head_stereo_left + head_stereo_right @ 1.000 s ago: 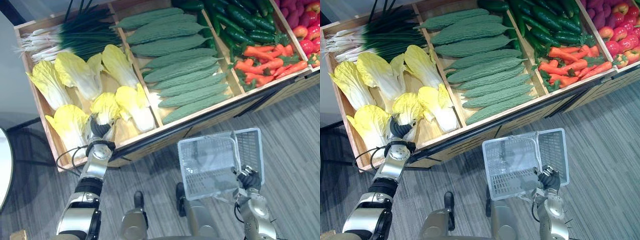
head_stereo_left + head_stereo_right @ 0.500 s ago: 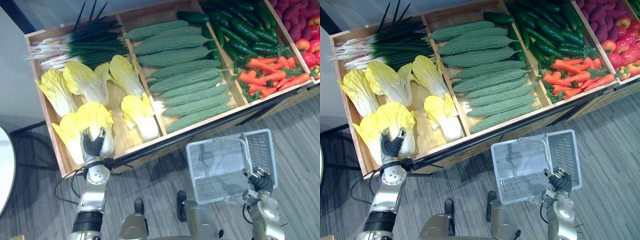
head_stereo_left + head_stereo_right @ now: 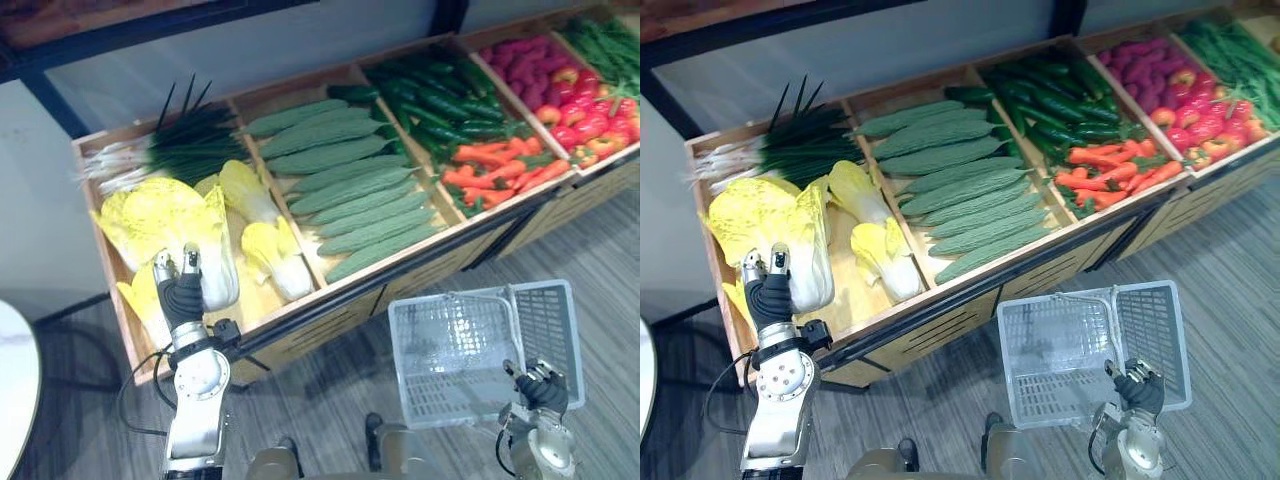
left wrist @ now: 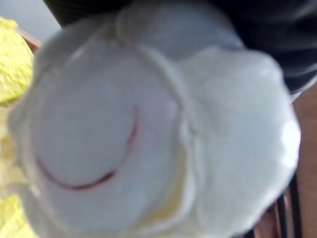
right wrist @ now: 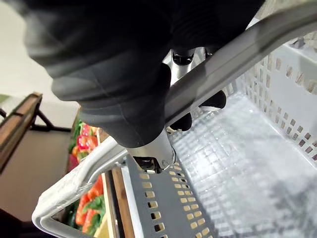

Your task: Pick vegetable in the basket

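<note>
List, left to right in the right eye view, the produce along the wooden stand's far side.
Bunched green spring onions → pale green bumpy gourds → dark green cucumbers → purple rounded vegetables → thin dark green stalks

Left arm: forearm upright at the front-left corner of the wooden stand [image 3: 310,335], wrist straight.
Left hand [image 3: 185,297]: back toward the head camera, fingers up, gripping a napa cabbage [image 3: 170,225].
Right hand [image 3: 541,390]: well before the stand, fingers curled round the basket handle [image 5: 237,49].
</note>
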Controlling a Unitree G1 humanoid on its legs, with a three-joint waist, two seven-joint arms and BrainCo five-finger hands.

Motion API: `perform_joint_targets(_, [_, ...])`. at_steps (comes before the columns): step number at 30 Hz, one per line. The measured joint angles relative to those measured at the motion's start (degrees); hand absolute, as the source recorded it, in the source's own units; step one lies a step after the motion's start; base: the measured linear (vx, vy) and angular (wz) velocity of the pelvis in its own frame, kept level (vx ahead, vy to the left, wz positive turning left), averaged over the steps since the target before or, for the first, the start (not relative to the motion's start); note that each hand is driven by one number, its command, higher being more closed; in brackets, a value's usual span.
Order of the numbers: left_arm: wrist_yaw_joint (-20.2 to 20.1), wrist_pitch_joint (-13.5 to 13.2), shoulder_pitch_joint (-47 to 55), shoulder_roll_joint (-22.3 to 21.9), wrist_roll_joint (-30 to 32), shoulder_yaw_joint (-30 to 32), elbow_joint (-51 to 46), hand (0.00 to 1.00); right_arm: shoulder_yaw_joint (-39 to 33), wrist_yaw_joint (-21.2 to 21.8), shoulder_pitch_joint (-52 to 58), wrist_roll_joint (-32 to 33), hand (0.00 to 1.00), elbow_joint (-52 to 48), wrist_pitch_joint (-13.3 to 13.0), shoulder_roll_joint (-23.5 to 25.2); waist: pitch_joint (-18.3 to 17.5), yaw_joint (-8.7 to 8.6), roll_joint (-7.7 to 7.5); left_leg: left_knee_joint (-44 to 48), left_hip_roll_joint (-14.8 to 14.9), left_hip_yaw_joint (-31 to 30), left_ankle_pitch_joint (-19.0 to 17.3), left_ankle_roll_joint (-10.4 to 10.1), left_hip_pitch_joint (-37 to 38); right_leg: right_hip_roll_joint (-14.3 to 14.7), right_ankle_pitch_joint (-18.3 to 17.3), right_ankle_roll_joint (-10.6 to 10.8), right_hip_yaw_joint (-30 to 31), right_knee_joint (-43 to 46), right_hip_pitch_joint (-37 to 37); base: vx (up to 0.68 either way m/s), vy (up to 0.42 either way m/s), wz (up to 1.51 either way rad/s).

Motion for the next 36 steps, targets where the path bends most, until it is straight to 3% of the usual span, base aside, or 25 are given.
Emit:
perform_joint_targets(1, [-0.4,-0.2,-0.1,0.0,-0.8,-0.5,-0.4,1.00,0.5,-0.1,-0.5,-0.1,1.00,-0.5,0.0,0.0,0.0,0.02,0.04,0.8,0.7,1.8,-0.5,0.1,-0.1,0.5,-0.1,0.5,0.4,-0.1,-0.6,-0.13,0.037,-1.62])
perform_joint_targets(3, [-1.3,-1.3,-0.1,0.0,-2.7,-2.5,-1.4,1.00,2.0,-0.3,-0.7,-0.9,1.00,-2.4,0.3,0.2,0.0,0.03,0.02,1.4,2.4,8.2,-1.5,0.2,0.7,-3.6,-0.6,-0.7,-8.5,-0.2,-3.2,-0.08,0.031,-1.60])
perform_joint_targets(5, [-1.7,-1.9,-0.2,0.1,-3.7,-3.6,-1.6,1.00,3.7,-0.6,-2.0,-1.8,1.00,-2.5,0.4,0.3,-0.1,-0.16,-0.27,1.6,3.6,14.0,-1.9,0.0,2.4,-9.7,-0.3,-2.5,-21.5,0.5,-4.6,-0.01,-0.019,-1.54])
perform_joint_targets(7, [-2.8,-2.3,-0.3,0.2,-4.0,-3.9,-1.5,1.00,6.1,-1.1,-4.4,-3.4,1.00,-1.0,0.4,0.1,-0.2,-0.52,-0.47,0.6,4.3,21.5,-2.0,-0.1,6.1,-16.7,0.8,-6.2,-39.6,1.7,-3.5,0.11,-0.062,-1.80])
perform_joint_targets(8, [-2.9,-2.4,-0.4,0.2,-4.0,-3.9,-1.5,1.00,6.7,-1.1,-5.2,-3.6,1.00,-0.7,0.4,0.0,-0.3,-0.52,-0.55,0.2,4.4,23.0,-2.0,-0.2,7.0,-17.0,1.8,-6.5,-41.6,1.8,-3.1,0.18,-0.144,-1.98])
perform_joint_targets(9, [-3.0,-3.1,-0.8,0.1,-4.0,-4.1,-0.4,1.00,7.9,-0.9,-6.9,-4.0,1.00,0.1,0.4,-0.5,-0.3,-0.87,-0.41,-0.2,4.9,24.9,-2.0,-0.3,8.5,-15.7,3.5,-5.4,-41.3,1.5,-3.8,0.19,-0.192,-1.77])
perform_joint_targets(12, [-5.7,-3.0,-5.1,0.2,-4.0,-7.4,7.0,1.00,9.2,1.2,-8.8,-4.4,1.00,1.1,0.8,-4.2,-0.9,-3.17,1.42,7.7,10.1,25.9,-1.2,0.7,8.6,-9.3,2.7,-6.5,-35.5,0.7,-4.6,0.22,-0.173,-1.35])
perform_joint_targets(13, [-6.5,-3.0,-5.6,0.2,-4.0,-8.0,7.7,1.00,9.5,1.6,-9.0,-4.5,1.00,1.1,0.9,-4.8,-0.9,-3.32,1.41,11.4,11.5,25.5,-0.2,2.1,8.3,-8.1,2.6,-6.7,-34.2,0.3,-4.2,0.29,-0.172,-1.16])
perform_joint_targets(14, [-7.2,-3.0,-6.2,0.7,-3.9,-9.2,9.3,1.00,10.4,2.4,-8.9,-4.5,1.00,1.1,1.0,-6.3,-0.9,-3.52,1.59,20.3,14.7,22.1,3.0,6.4,6.6,-6.0,2.6,-6.9,-32.2,-1.6,-1.9,0.33,-0.127,-1.23])
perform_joint_targets(15, [-8.1,-3.0,-6.3,0.7,-4.0,-11.2,11.2,1.00,11.2,2.5,-8.9,-4.2,1.00,1.1,1.0,-6.9,-0.8,-3.62,1.63,27.1,15.1,15.8,2.4,7.1,4.1,-4.6,2.8,-7.1,-29.6,-4.4,1.1,0.27,-0.085,-1.16])
perform_joint_targets(16, [-8.6,-3.0,-6.5,0.7,-4.0,-11.9,11.7,1.00,11.3,2.5,-9.1,-3.9,1.00,1.1,1.0,-7.3,-0.8,-3.71,1.60,29.1,14.1,12.2,1.1,6.1,2.4,-4.3,3.0,-7.0,-28.4,-5.7,2.5,0.28,0.015,-1.00])
perform_joint_targets(18, [-9.3,-3.0,-5.6,0.8,-3.9,-13.4,12.3,1.00,11.8,2.5,-9.4,-1.7,1.00,1.1,0.9,-7.9,-0.8,-3.35,1.59,29.1,8.1,0.3,-2.2,4.6,-4.4,-4.4,3.5,-6.2,-23.6,-9.0,6.8,0.22,0.089,-0.97])
perform_joint_targets(19, [-9.2,-3.0,-5.3,0.8,-3.8,-13.4,12.3,1.00,12.2,2.6,-9.7,-0.9,1.00,1.1,0.9,-7.9,-0.9,-3.15,1.60,27.6,6.8,-1.7,-2.7,4.2,-5.8,-4.4,3.7,-6.0,-22.2,-9.6,7.5,0.18,0.105,-0.94])
perform_joint_targets(21, [-9.2,-2.9,-4.7,1.2,-3.0,-13.6,13.3,1.00,13.4,2.5,-11.1,1.7,1.00,1.1,0.6,-7.4,-0.8,-2.72,1.69,17.8,1.3,-10.9,-2.4,3.7,-10.8,-5.2,4.5,-4.6,-17.7,-11.3,9.0,0.20,0.203,-0.98])
perform_joint_targets(22, [-9.2,-2.7,-4.8,1.2,-2.7,-13.6,13.7,1.00,14.0,2.6,-11.5,2.5,1.00,1.1,0.6,-7.4,-0.8,-2.69,1.71,14.6,-0.1,-13.5,-2.1,3.3,-11.5,-5.4,4.9,-4.0,-16.5,-11.6,9.2,0.18,0.278,-1.05])
perform_joint_targets(23, [-9.1,-2.6,-4.8,1.1,-2.6,-13.9,14.3,1.00,15.0,2.6,-11.7,3.5,1.00,1.1,0.4,-7.5,-1.1,-2.34,2.06,8.4,-1.8,-17.2,-0.1,0.9,-11.5,-5.3,5.2,-3.1,-14.9,-12.0,9.3,0.13,0.285,-1.09])
perform_joint_targets(24, [-9.1,-2.4,-4.8,0.9,-2.0,-15.3,14.6,1.00,16.6,2.8,-11.6,5.0,1.00,1.0,0.1,-8.5,-1.8,-1.83,4.05,1.1,-1.8,-20.4,7.9,-0.1,-11.3,-3.6,5.5,-1.4,-12.4,-12.8,9.3,0.15,0.326,-1.23])
perform_joint_targets(25, [-9.2,-2.1,-5.8,1.8,-0.8,-16.7,16.5,1.00,18.0,3.9,-10.8,6.1,1.00,1.1,0.2,-7.4,-2.3,-2.17,2.90,0.6,-2.6,-18.5,7.3,0.8,-10.0,-4.5,6.5,0.3,-10.1,-14.9,10.3,0.13,0.261,-0.92])
perform_joint_targets(28, [-9.1,-1.5,-7.0,3.2,0.8,-19.3,17.9,1.00,21.9,4.2,-10.0,6.3,1.00,0.9,0.4,-5.9,-3.3,-3.01,0.76,-4.5,-5.4,-14.9,8.3,2.7,-7.7,-7.3,7.5,2.1,-6.9,-17.9,10.4,0.10,0.199,-0.44])
perform_joint_targets(32, [-9.0,-0.5,-8.4,3.4,3.0,-23.0,19.6,1.00,26.3,5.4,-9.6,6.9,1.00,0.1,1.4,-4.2,-3.6,-3.20,0.28,-8.4,-7.7,-11.6,9.2,3.9,-5.6,-9.3,9.3,3.2,-2.9,-21.8,10.6,0.10,0.152,-0.34])
perform_joint_targets(36, [-8.9,-0.2,-11.1,3.8,5.5,-23.4,23.8,1.00,27.3,5.1,-8.8,8.0,1.00,0.1,2.4,-2.3,-3.7,-3.47,0.22,-9.7,-7.8,-10.5,9.1,4.0,-4.8,-9.2,9.7,3.2,-1.4,-22.5,10.5,0.08,0.021,-0.14])
